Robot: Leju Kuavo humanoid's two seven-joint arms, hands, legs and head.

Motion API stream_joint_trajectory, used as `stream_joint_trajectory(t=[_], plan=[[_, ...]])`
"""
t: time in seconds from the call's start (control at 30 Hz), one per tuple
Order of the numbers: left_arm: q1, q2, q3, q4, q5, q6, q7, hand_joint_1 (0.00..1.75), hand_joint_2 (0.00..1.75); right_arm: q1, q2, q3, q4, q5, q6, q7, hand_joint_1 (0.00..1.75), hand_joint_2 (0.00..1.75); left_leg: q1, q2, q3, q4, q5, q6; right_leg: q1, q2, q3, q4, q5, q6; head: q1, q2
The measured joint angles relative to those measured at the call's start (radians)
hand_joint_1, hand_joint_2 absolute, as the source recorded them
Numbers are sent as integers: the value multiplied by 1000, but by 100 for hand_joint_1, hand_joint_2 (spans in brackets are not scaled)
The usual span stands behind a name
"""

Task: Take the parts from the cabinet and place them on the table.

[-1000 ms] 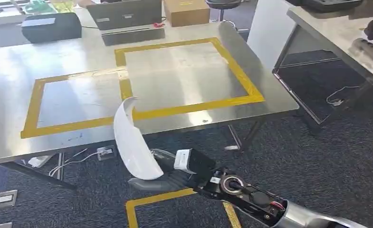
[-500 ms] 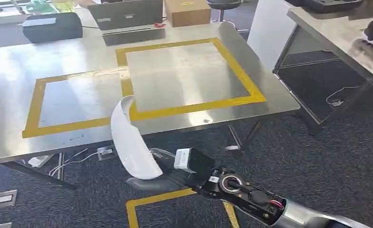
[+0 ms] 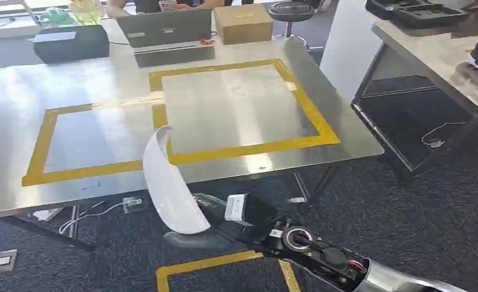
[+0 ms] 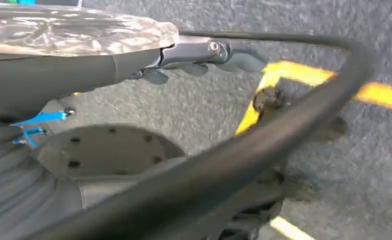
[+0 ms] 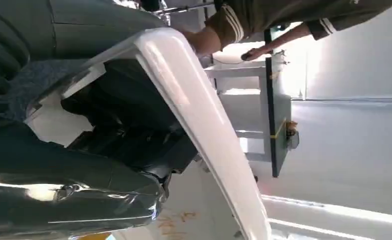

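White curved shell part [image 3: 168, 182] is standing upright in my right hand [image 3: 215, 228], its upper end overlapping the near edge of the steel table [image 3: 236, 109] with its yellow tape squares [image 3: 163, 115]. I am gripping its lower end, fingers closed around it. My right arm is reaching in low, over the carpet.

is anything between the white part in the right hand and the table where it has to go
Nothing visible. The right hand holds the curved white part at the steel table's near edge, and the yellow-taped squares just beyond it are bare.
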Motion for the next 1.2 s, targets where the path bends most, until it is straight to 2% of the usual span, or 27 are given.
stream_joint_trajectory(t=[0.03,0.1,0.13,0.17,0.2,0.27,0.3,0.33,0.37,0.4,0.47,0.5,0.53,0.57,0.63,0.7,0.77,0.8,0.83,0.87,0.9,0.93,0.97,1.0,1.07,1.1,1.2], plan=[[-2,0,0,0,0,0,0,0,175,7,0,2,0,2,0,3,171,175,-1,0,-7,0,-1,-5,-4,8,-2,17,21,-24,-12,0],[-3,5,0,0,1,0,0,0,175,6,0,1,0,2,2,2,171,175,1,0,1,-5,-1,-14,-2,9,2,20,13,-36,-22,0],[-4,2,-1,0,2,0,1,0,175,5,0,1,0,2,5,1,171,175,3,5,-17,33,9,-17,-3,11,14,10,9,-42,-27,0],[-4,2,-1,0,2,0,1,0,175,3,0,2,0,2,5,0,171,175,3,6,-61,104,15,-13,-1,9,26,3,7,-46,-38,0],[-5,2,-1,0,2,0,2,0,175,3,0,1,0,2,6,0,171,175,-1,7,-119,188,-2,-12,1,6,39,-6,3,-52,-41,0],[-4,1,-1,0,4,1,6,0,175,5,0,3,2,2,8,1,171,175,-8,7,-223,321,-67,-7,12,5,66,-25,-7,-62,-43,0],[-1,0,-1,0,5,2,8,0,175,5,0,5,3,2,10,2,171,175,-12,6,-258,345,-83,0,18,7,82,-33,-13,-66,-43,0],[0,0,-1,0,7,3,8,0,175,5,0,6,4,1,10,2,171,175,-18,6,-271,326,-73,9,23,10,100,-39,-21,-69,-44,0],[1,0,-1,0,7,5,9,0,175,4,0,6,4,0,11,2,171,175,-26,6,-265,270,-39,20,29,12,120,-45,-32,-72,-45,0],[1,0,-1,0,7,5,11,0,175,2,0,7,4,0,11,2,171,175,-34,5,-247,189,18,36,35,13,142,-51,-44,-74,-46,0],[2,2,-1,0,7,7,11,0,175,-5,0,8,4,-1,14,2,171,175,-55,2,-214,24,181,70,40,13,183,-60,-70,-74,-46,0],[3,3,-1,0,7,8,11,0,175,-5,0,8,7,-2,14,2,171,175,-64,-1,-210,22,163,68,47,17,201,-62,-82,-69,-43,0],[3,2,-1,0,7,9,12,0,175,-8,0,8,7,-2,14,0,171,175,-65,0,-195,21,164,66,46,16,192,-72,-95,-65,-48,0],[0,0,-1,0,7,10,12,0,175,-9,0,10,7,-2,15,3,171,175,-64,-2,-186,20,153,67,46,13,216,-63,-90,-60,-44,0],[1,-1,-1,0,8,11,12,0,175,-16,0,11,6,-2,15,3,171,175,-60,-2,-158,9,138,77,45,5,175,15,-69,-45,-42,0],[1,1,-1,0,8,11,12,0,175,-18,0,11,7,-2,15,2,171,175,-59,1,-133,7,118,86,45,-6,92,170,-68,-38,-38,0],[0,1,-1,0,7,11,12,0,175,-16,0,12,7,-2,15,2,171,175,-60,1,-114,7,98,89,43,-6,-1,280,-154,-34,-34,0],[1,0,-1,0,7,11,12,0,175,-15,0,12,8,-2,15,2,171,175,-60,0,-100,8,86,88,43,-6,-30,298,-200,-34,-32,0],[1,0,-1,0,7,11,12,0,175,-15,0,13,8,-2,15,3,171,175,-62,0,-83,8,74,88,44,-6,-44,284,-217,-35,-29,0],[3,0,-1,0,8,11,13,0,175,-15,0,13,8,-2,15,3,171,175,-63,-1,-65,8,61,89,48,-6,-45,241,-199,-38,-26,0],[4,-1,-1,0,8,11,13,0,175,-15,0,13,9,-2,15,3,171,175,-67,-1,-45,7,48,89,50,-7,-35,172,-148,-45,-22,0],[4,-2,-1,0,8,11,13,0,175,-15,0,13,8,-2,15,3,171,175,-69,0,-28,7,36,88,56,-8,-25,96,-68,-61,-18,0],[8,-8,-1,0,8,11,13,0,175,-15,0,13,10,-2,15,3,171,175,-68,0,-25,4,29,86,67,-13,-24,20,53,-80,-18,0],[4,-9,-1,0,10,11,12,0,175,-14,-2,13,11,-5,16,1,171,175,-74,-4,-18,16,21,80,74,-9,-38,-19,77,-87,-28,0],[-1,-9,-1,0,10,11,12,0,175,-16,-2,15,12,-9,17,2,171,175,-75,-2,-15,16,13,72,74,-12,-24,-21,71,-98,-27,0],[-1,-8,-1,0,10,11,12,0,175,-18,-2,15,12,-10,17,1,171,175,-73,-3,-14,9,7,77,74,-10,-14,-20,76,-91,-26,0],[-1,-8,-2,0,10,11,12,0,175,-23,-2,16,14,-11,16,-2,171,175,-73,0,-12,8,7,77,74,-8,-13,-20,70,-93,-28,0]])
